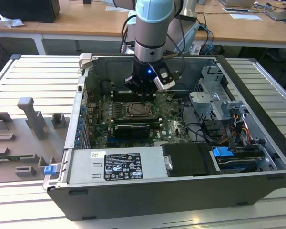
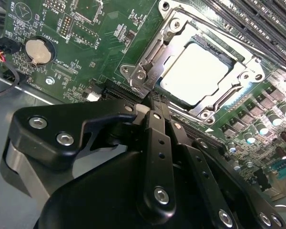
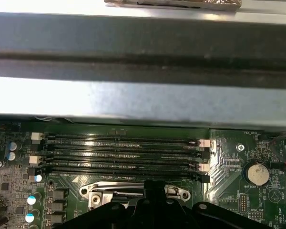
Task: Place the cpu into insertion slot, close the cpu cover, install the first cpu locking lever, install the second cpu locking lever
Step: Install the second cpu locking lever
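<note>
insertion slot (image 2: 196,76) near corner hidden behind gripper (image 2: 155,102), cpu cover (image 3: 133,192) lower part hidden by gripper body

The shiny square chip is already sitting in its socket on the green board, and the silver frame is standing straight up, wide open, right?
Not quite. The cpu does sit in the insertion slot on the green board, but the cpu cover is not standing open: it lies flat around the chip. The second wrist view shows this, with the tool close beside the socket's edge.

Arm's tool (image 1: 142,89) low inside open computer case (image 1: 257,114), just above insertion slot (image 1: 137,109) on green motherboard (image 1: 171,125).
</note>
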`<state>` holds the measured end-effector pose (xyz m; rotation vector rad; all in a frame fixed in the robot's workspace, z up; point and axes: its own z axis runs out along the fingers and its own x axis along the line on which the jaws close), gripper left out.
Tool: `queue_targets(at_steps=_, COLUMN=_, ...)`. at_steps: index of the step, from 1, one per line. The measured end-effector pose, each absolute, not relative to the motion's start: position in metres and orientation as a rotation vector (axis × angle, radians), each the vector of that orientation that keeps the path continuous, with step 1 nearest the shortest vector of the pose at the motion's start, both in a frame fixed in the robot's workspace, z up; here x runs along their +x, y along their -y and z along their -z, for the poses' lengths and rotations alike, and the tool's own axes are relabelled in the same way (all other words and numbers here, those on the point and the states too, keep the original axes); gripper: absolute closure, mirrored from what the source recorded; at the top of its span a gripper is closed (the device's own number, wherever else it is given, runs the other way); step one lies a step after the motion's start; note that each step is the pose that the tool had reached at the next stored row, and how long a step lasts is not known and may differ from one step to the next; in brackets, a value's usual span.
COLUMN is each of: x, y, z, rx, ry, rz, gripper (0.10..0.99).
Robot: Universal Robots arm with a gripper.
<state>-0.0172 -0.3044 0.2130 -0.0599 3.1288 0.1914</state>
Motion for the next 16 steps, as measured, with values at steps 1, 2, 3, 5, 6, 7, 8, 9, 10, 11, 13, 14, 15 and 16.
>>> queue_targets(at_steps=1, x=-0.017, y=0.305, z=-0.213, rx=-0.06, ry=-3.129, rz=-0.191, gripper=0.98)
queue_targets(at_steps=2, x=-0.017, y=0.305, z=-0.213, rx=-0.06, ry=-3.129, rz=-0.191, gripper=0.98)
queue_targets(at_steps=3, x=-0.017, y=0.306, z=-0.213, rx=-0.06, ry=-3.129, rz=-0.191, gripper=0.98)
queue_targets(at_steps=5, x=-0.017, y=0.306, z=-0.213, rx=-0.06, ry=-3.129, rz=-0.191, gripper=0.98)
queue_targets(at_steps=6, x=-0.017, y=0.306, z=-0.213, rx=-0.06, ry=-3.129, rz=-0.191, gripper=0.98)
queue_targets(at_steps=7, x=-0.017, y=0.306, z=-0.215, rx=-0.06, ry=-3.129, rz=-0.191, gripper=0.98)
queue_targets(at_steps=8, x=-0.017, y=0.306, z=-0.217, rx=-0.06, ry=-3.129, rz=-0.191, gripper=0.98)
queue_targets(at_steps=9, x=-0.017, y=0.306, z=-0.219, rx=-0.06, ry=-3.129, rz=-0.191, gripper=0.98)
queue_targets(at_steps=10, x=-0.017, y=0.306, z=-0.222, rx=-0.06, ry=-3.129, rz=-0.191, gripper=0.98)
queue_targets(at_steps=11, x=-0.017, y=0.306, z=-0.226, rx=-0.06, ry=-3.129, rz=-0.191, gripper=0.98)
queue_targets(at_steps=13, x=-0.017, y=0.31, z=-0.226, rx=-0.06, ry=-3.129, rz=-0.191, gripper=0.98)
queue_targets(at_steps=14, x=-0.017, y=0.312, z=-0.226, rx=-0.06, ry=-3.129, rz=-0.191, gripper=0.98)
queue_targets(at_steps=15, x=-0.017, y=0.314, z=-0.226, rx=-0.06, ry=-3.129, rz=-0.191, gripper=0.98)
queue_targets(at_steps=16, x=-0.017, y=0.315, z=-0.226, rx=-0.06, ry=-3.129, rz=-0.191, gripper=0.98)
